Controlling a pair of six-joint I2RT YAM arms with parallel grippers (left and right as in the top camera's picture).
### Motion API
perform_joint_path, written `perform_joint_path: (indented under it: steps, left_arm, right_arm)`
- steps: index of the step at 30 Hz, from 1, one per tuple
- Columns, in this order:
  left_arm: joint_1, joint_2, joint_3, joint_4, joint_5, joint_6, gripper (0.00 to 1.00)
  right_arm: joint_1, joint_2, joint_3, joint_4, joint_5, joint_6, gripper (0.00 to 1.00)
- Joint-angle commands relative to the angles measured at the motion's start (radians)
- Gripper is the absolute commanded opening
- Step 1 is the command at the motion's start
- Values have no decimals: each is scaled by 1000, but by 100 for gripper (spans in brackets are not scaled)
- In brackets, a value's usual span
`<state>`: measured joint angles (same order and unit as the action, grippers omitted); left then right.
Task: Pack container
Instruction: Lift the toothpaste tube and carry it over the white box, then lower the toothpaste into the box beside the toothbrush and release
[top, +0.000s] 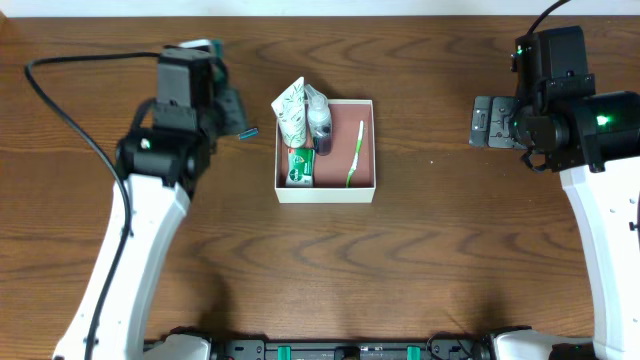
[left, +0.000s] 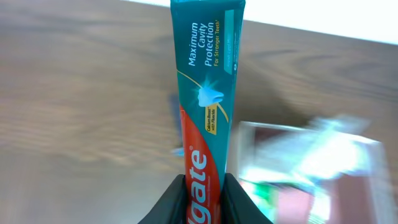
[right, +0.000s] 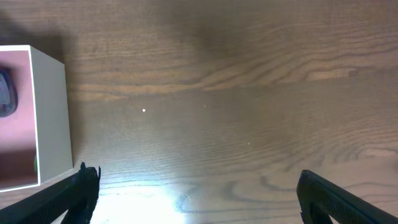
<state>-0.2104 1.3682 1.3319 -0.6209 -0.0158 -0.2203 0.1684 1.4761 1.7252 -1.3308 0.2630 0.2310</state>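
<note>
Dark wooden table (top: 450, 240), white box (top: 326, 194) at centre with toothbrush (top: 355, 152) and bottle (top: 320, 120) inside, left gripper (left: 204, 186) clamped on toothpaste tube (left: 208, 74) left of box, right gripper (right: 196, 186) spread wide above wood right of box

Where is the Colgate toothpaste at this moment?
In the left wrist view the toothpaste is clamped in the left gripper, above the table and to the left of the container.
</note>
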Motion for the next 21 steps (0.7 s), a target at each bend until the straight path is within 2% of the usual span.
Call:
perform_joint_path:
  steps: [1,9,11,12,21]
  left_arm:
    - [-83,-14,12,2,91,-24,19]
    - [-293,116,12,66,90,-72,19]
    - [-326,163,12,88,91,-95,19]
    - [-340,182,12,98,91,-96,15]
    - [-422,344,12,167,81,-100,14]
  right_arm:
    - [-4,-5,11,-1,14,16,99]
    - [-4,-5,11,-1,14,16,99]
    - [-4,-5,11,-1,14,16,99]
    - [-4,-5,11,-1,14,16,99]
    - [-4,-5,11,-1,14,16,99]
